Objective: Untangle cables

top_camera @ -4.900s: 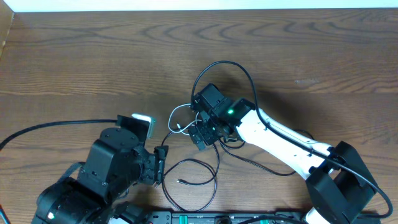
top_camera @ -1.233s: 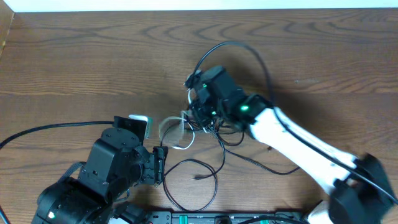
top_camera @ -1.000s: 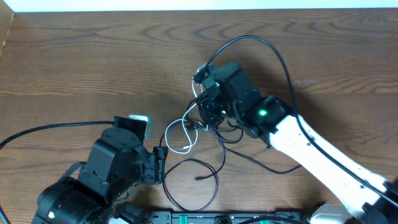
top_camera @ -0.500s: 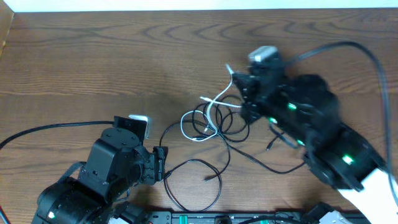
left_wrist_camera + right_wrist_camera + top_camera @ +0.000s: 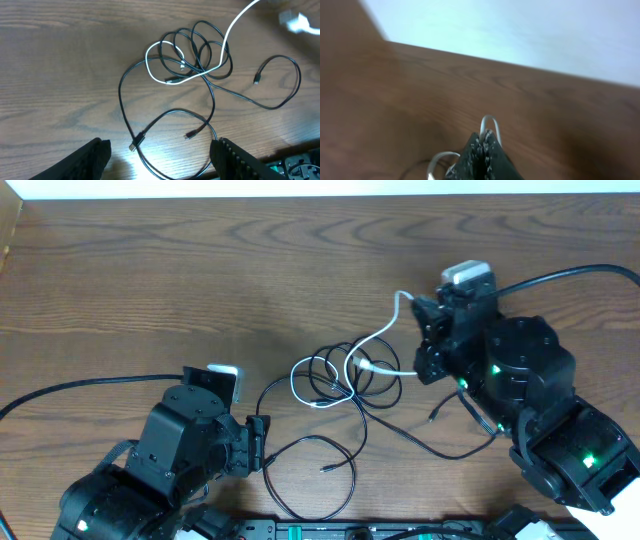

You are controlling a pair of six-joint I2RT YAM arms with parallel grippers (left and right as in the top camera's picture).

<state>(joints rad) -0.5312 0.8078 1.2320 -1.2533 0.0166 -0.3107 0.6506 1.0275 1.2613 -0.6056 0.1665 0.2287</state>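
Observation:
The cables lie mid-table: a coil of thin black cords [image 5: 333,368] with a white cable [image 5: 372,340] threaded through it. My right gripper [image 5: 420,320] is shut on the white cable and holds its end raised to the right of the coil. In the right wrist view a white loop [image 5: 490,123] sticks out past the closed gripper [image 5: 485,137]. One black cord runs down into a loose loop [image 5: 345,480] close to my left gripper [image 5: 256,442]. The left gripper [image 5: 161,150] stands open and empty above that loop [image 5: 175,114], with the coil [image 5: 200,47] farther off.
A black strip with green lights [image 5: 350,531] runs along the table's near edge. The left arm's thick black lead [image 5: 80,385] crosses the left side, and the right arm's lead [image 5: 570,273] arcs at the right. The table's far edge [image 5: 300,195] meets a white wall.
My right gripper has moved right and up with the white cable, pulling it partly out of the coil. The left arm has not moved.

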